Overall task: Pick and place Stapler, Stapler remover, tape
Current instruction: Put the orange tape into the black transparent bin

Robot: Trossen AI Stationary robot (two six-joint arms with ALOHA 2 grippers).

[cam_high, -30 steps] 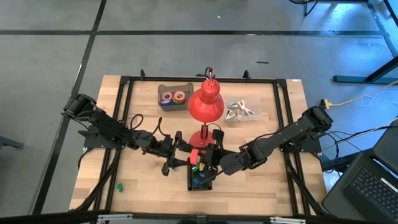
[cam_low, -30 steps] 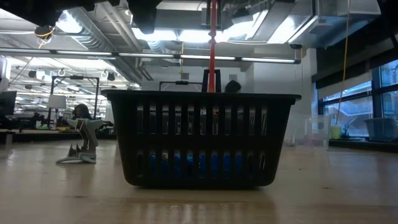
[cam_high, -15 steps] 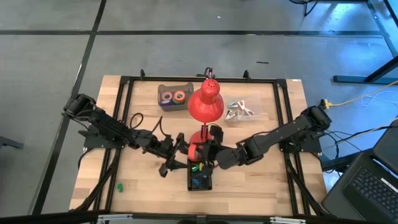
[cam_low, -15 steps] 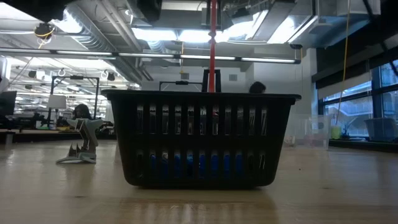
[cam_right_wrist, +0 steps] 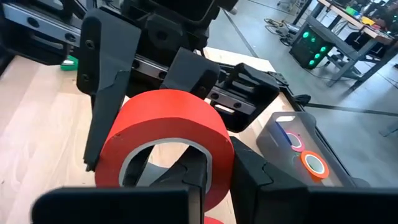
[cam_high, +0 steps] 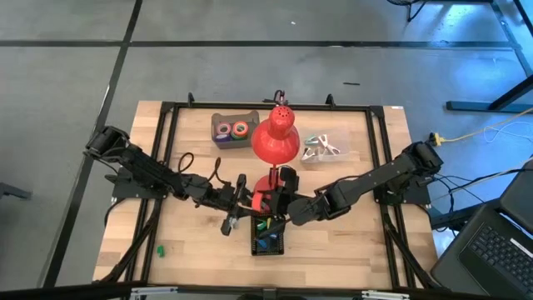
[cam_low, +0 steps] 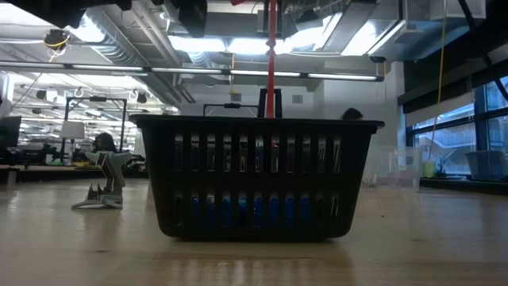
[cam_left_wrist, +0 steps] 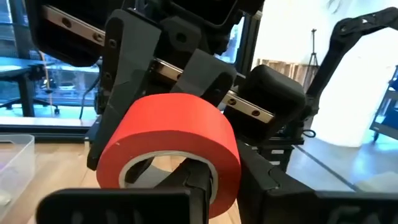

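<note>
Red tape roll (cam_left_wrist: 168, 146) apparently gripped by both jaws at once, above basket (cam_high: 267, 236).

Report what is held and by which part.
The red tape, above the basket. The left gripper and the right gripper each seem to clamp its ring wall, one finger through the hollow centre.

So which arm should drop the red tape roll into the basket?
Probably right: the right gripper sits at the black basket's rim beside the red tape roll, while the left gripper holds the roll together with it.
</note>
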